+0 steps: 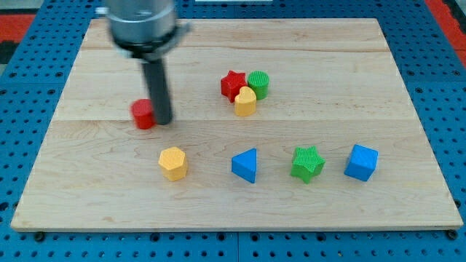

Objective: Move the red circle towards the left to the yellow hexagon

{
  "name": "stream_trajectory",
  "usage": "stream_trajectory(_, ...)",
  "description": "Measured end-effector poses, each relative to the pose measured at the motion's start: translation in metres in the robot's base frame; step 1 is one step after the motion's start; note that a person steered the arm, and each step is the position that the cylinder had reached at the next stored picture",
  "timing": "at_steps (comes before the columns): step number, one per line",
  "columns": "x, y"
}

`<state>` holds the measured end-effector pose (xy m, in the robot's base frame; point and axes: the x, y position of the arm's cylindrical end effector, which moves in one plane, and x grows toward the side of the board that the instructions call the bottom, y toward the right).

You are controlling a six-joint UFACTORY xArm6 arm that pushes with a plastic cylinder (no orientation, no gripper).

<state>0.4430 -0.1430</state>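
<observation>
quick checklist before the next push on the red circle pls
1. My tip at the red circle: ok, at its right side, contact cannot tell.
2. Yellow hexagon in view: ok, below and slightly right of the circle.
3. Push side suits the goal: not ok, hexagon lies toward the view's bottom.
4. Path between them free of blocks: ok.
5. Blue triangle out of the way: ok, right of the hexagon.

I see the red circle (143,114) lying flat, partly hidden. The yellow hexagon (173,163) sits near it, toward the view's bottom right.
</observation>
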Motion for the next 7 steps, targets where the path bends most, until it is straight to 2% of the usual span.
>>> stream_trajectory(1, -0.03, 0.0)
stream_trajectory(2, -0.023, -0.065)
stream_trajectory(3, 0.002, -0.085)
stream_trajectory(5, 0.012, -0.16)
stream_trajectory(6, 0.02, -0.099)
stream_trajectory(7, 0.042, -0.072)
